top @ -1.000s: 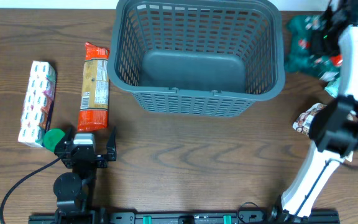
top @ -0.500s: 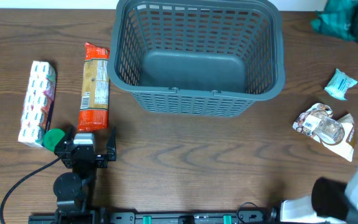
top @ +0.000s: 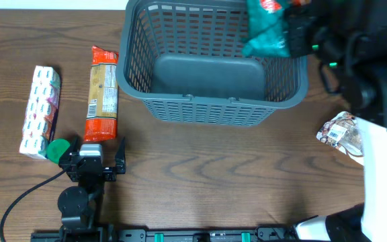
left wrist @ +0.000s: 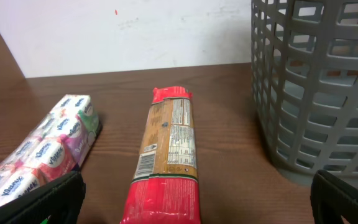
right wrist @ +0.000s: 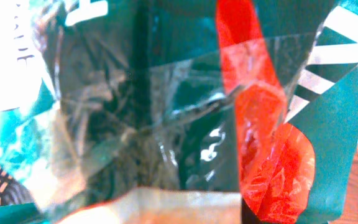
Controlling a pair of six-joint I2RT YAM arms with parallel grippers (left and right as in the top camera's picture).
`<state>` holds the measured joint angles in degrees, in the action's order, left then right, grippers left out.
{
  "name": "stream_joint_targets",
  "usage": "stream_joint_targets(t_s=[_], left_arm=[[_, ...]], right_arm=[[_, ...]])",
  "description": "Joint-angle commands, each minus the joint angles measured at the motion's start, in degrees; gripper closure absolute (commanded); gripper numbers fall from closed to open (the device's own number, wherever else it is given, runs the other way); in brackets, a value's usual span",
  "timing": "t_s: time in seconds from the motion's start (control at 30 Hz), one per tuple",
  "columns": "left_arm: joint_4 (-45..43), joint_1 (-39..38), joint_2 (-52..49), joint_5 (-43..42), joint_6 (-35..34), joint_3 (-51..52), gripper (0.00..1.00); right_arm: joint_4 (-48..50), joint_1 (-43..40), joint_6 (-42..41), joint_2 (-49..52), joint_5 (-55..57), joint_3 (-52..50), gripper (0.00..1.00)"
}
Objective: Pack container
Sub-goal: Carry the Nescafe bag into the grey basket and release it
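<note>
Basket (top: pixel 213 111): upper centre of the overhead frame, upright.
Right gripper (top: pixel 295 33): we see it clamped on a teal bag (top: pixel 266 35), above the Basket's upper-right corner.
Left gripper (top: pixel 98 149): lower left, jaws apart, just below a pack (top: pixel 102 94).

A brown wood-grain table (top: pixel 213 168) meets a white wall (left wrist: pixel 135 31); a black cable (top: pixel 25 193) crosses its near-left corner.
</note>
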<state>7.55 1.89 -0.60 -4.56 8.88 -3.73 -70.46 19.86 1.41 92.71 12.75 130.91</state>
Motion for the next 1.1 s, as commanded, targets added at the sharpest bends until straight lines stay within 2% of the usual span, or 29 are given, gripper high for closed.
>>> stream_joint_targets(t_s=[0.0, 0.13, 0.53, 0.83, 1.07], left_arm=[[0.55, 0.31, 0.33, -0.59, 0.35, 1.42, 0.01], [0.55, 0.31, 0.33, -0.59, 0.35, 1.42, 0.01], [0.55, 0.31, 0.33, -0.59, 0.35, 1.42, 0.01], [0.55, 0.31, 0.33, -0.59, 0.35, 1.42, 0.01], [0.55, 0.31, 0.33, -0.61, 0.35, 1.42, 0.01]], right_arm=[[-0.15, 2.97, -5.92, 1.73, 9.09, 1.77, 0.99], [-3.61, 3.48, -11.98, 5.84, 9.97, 1.77, 0.99], [-11.23, 3.48, -22.43, 18.53, 9.46, 1.66, 0.98], [-12.98, 3.48, -25.18, 21.81, 8.90, 1.27, 0.98], [-12.87, 3.48, -25.14, 22.56, 4.11, 0.96, 0.99]])
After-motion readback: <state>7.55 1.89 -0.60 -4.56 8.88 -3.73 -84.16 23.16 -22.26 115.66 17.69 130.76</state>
